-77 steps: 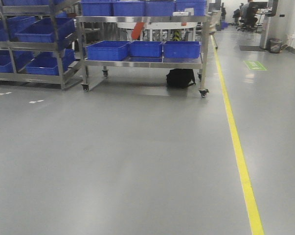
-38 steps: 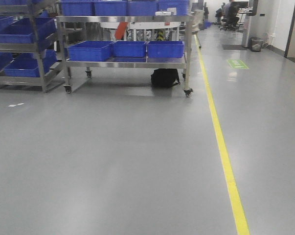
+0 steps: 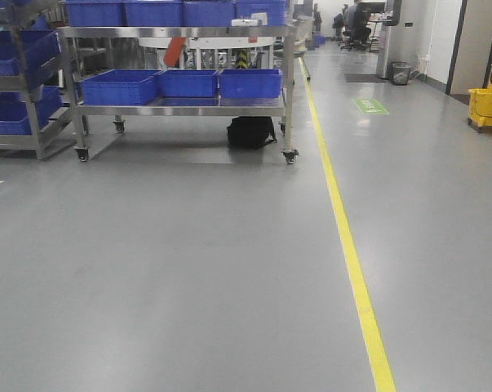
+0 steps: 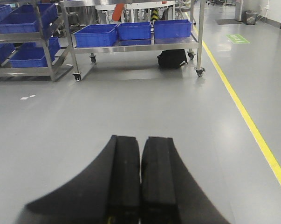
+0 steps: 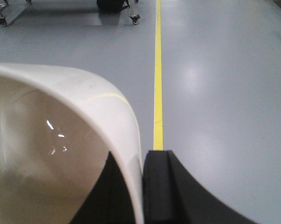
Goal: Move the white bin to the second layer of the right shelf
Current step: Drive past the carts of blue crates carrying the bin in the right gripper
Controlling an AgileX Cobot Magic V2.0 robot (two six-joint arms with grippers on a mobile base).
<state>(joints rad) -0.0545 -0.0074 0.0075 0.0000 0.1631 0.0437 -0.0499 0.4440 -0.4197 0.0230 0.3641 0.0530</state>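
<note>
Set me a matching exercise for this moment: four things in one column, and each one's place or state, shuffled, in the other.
1. white bin
2. left claw
3. black bag
4. blue crates

a. on the shelves of the cart
b. shut, holding nothing
c. wall pinched in the right claw
d. on the floor under the cart

Pairs: 1-c, 2-b, 3-d, 4-a

Glossy smooth plastic white bin point(image 5: 70, 121) (floor point(image 5: 215, 93) satin)

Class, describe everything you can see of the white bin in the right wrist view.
The white bin is cream-white, glossy plastic by its look, with a smooth rounded rim and an interior showing light glints. Only one corner shows. The right gripper clamps its wall, one black finger inside, one outside, holding it above the grey floor.
</note>
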